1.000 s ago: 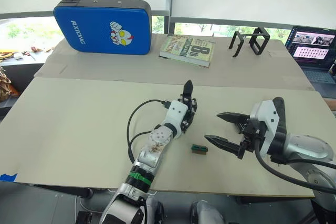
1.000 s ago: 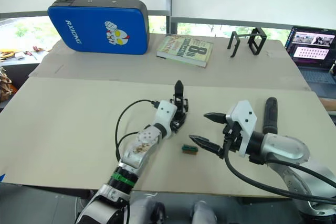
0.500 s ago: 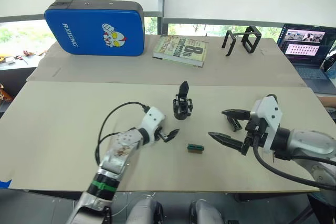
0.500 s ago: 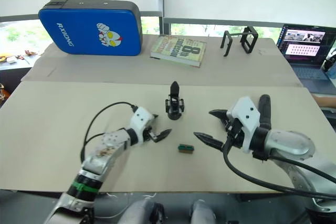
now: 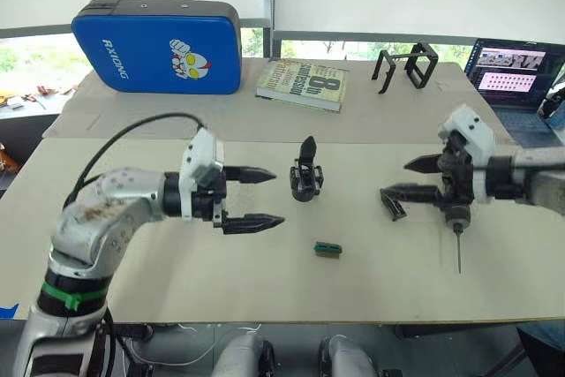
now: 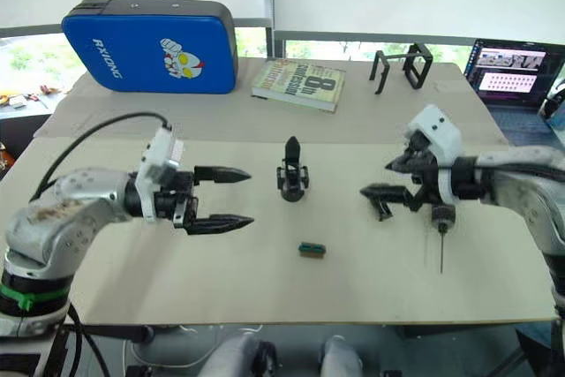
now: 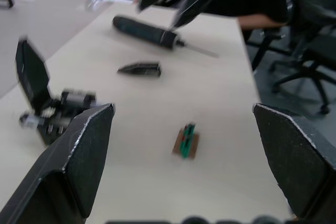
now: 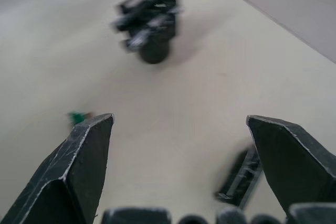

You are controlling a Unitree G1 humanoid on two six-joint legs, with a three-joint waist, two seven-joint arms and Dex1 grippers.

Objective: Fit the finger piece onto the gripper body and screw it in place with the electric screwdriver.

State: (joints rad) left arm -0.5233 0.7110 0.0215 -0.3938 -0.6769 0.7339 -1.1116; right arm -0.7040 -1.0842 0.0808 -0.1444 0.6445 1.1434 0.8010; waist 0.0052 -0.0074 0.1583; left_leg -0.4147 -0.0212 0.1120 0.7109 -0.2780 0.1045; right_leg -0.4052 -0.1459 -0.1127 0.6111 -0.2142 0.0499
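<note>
The gripper body (image 5: 305, 181) stands upright at mid-table, one pointed finger up; it also shows in the right wrist view (image 8: 149, 24). The finger piece (image 5: 391, 207) lies loose on the table to its right, just below my open right gripper (image 5: 397, 177). The electric screwdriver (image 7: 144, 29) lies beyond the finger piece; from the head, my right wrist covers most of it and its thin bit (image 5: 459, 253) points toward the table's front edge. My left gripper (image 5: 265, 196) hovers open and empty, left of the gripper body.
A small green-and-dark block (image 5: 327, 249) lies in front of the gripper body. At the back of the table stand a blue case (image 5: 159, 46), a book (image 5: 305, 84) and a black wire-frame stand (image 5: 406, 66). A laptop (image 5: 516, 77) sits at far right.
My left gripper has left the gripper body, pulled back to the left, risen and opened wide. My right gripper drew back to the right, leaving the finger piece and the screwdriver bit in sight.
</note>
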